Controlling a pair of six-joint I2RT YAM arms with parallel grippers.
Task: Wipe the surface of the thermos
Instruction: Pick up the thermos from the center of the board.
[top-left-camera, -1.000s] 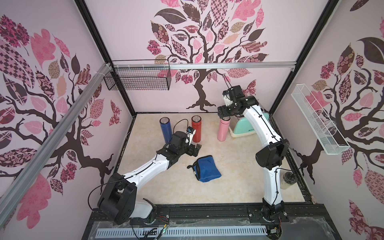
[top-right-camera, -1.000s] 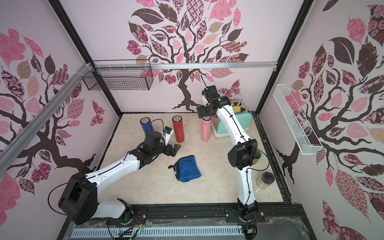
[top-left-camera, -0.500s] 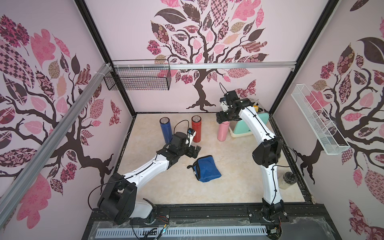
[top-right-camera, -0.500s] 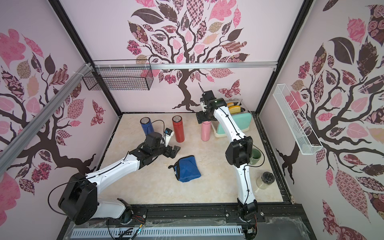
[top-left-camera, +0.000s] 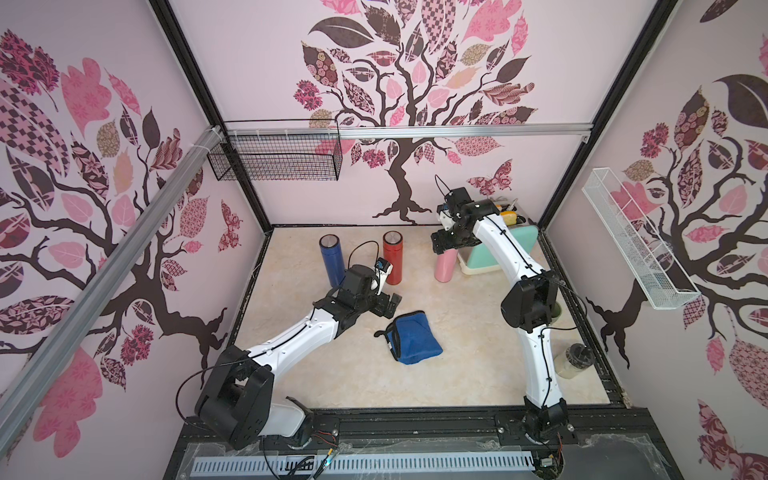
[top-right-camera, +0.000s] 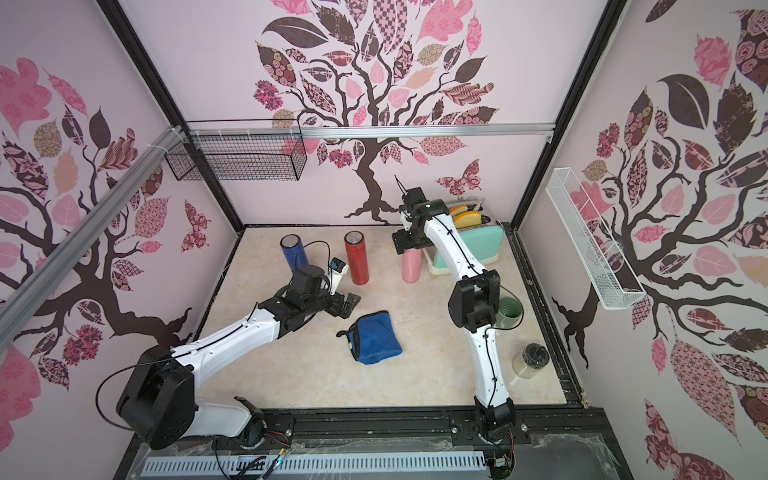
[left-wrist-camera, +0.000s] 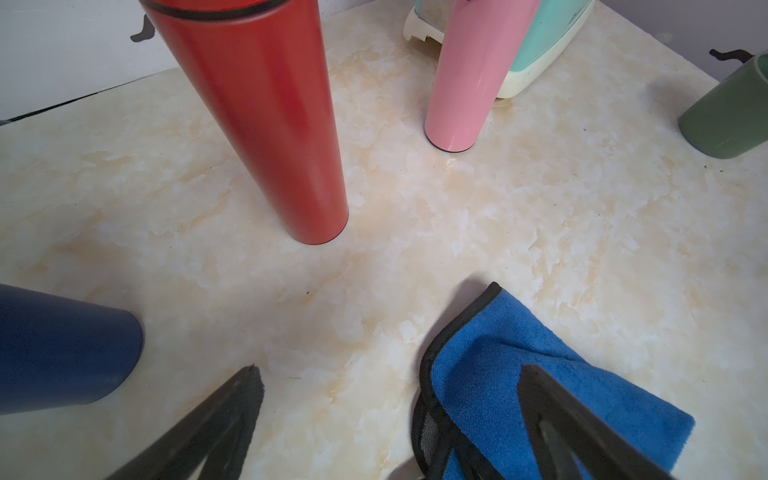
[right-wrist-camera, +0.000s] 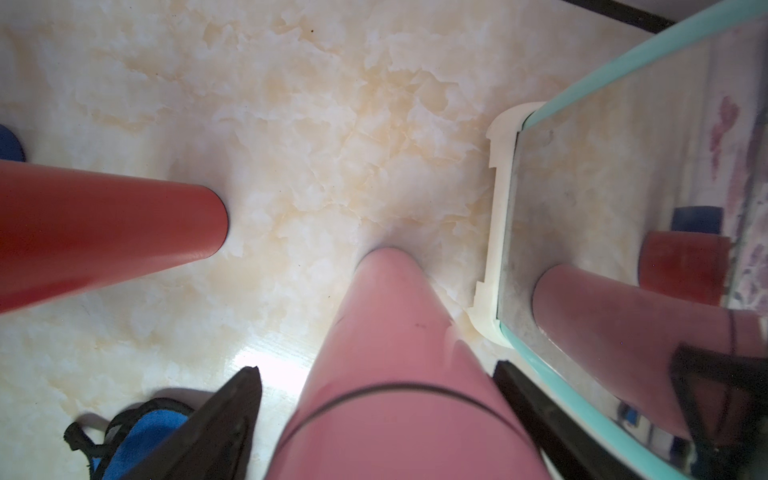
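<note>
Three thermoses stand upright at the back of the table: a blue one (top-left-camera: 331, 259), a red one (top-left-camera: 393, 259) and a pink one (top-left-camera: 444, 268). My right gripper (right-wrist-camera: 376, 370) is open and straddles the top of the pink thermos (right-wrist-camera: 399, 332); a gap shows on one side, and the other finger is close to its wall. In both top views a folded blue cloth (top-left-camera: 411, 338) (top-right-camera: 374, 338) lies mid-table. My left gripper (left-wrist-camera: 388, 374) is open and empty, well above the table, with one finger above the cloth's (left-wrist-camera: 519, 365) edge.
A mint toaster (top-left-camera: 503, 249) with bread stands right beside the pink thermos, at the back right. A green cup (top-right-camera: 510, 311) and a lidded jar (top-right-camera: 532, 359) sit along the right edge. Wire baskets hang on the walls.
My right gripper has come down round the top of the pink thermos, jaws narrowing slightly. The left arm has hardly moved.
</note>
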